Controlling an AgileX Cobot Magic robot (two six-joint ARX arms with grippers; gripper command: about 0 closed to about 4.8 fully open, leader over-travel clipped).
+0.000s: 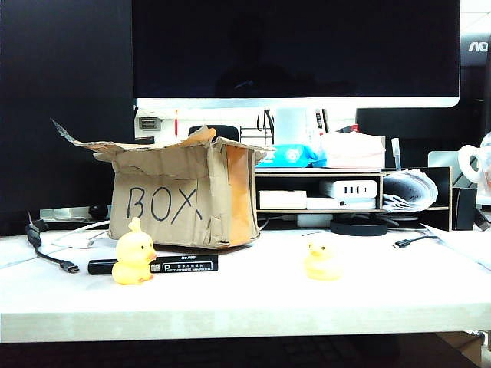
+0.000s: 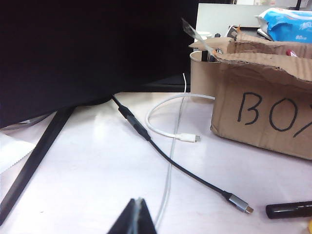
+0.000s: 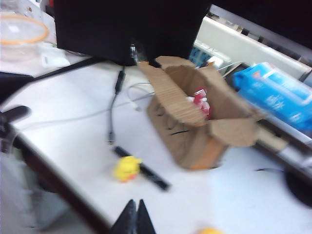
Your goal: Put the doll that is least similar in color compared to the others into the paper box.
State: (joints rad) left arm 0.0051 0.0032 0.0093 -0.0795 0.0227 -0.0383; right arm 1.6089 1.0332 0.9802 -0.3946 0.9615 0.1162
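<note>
Doll: red and white, inside the box; the doll showed mainly from the right wrist view, blurred, down between the torn flaps.
Box: brown cardboard, marked "BOX", stood on the white surface, left of centre and toward the far side.
Ducks: two yellow ones were left on the surface; one duck sat near, in front of the box, the other duck to the right, well apart.
Marker: a black marker lay just behind the left duck.
Right claw: was pinched closed, holding nothing, high above the near edge of the surface, looking down on the box.
Left claw: also closed and empty, low at the left, near the cables.
Progress: the odd-coloured doll appeared to be in the box, so the placing looked done; seemingly only drawing the right arm away was left.
</note>
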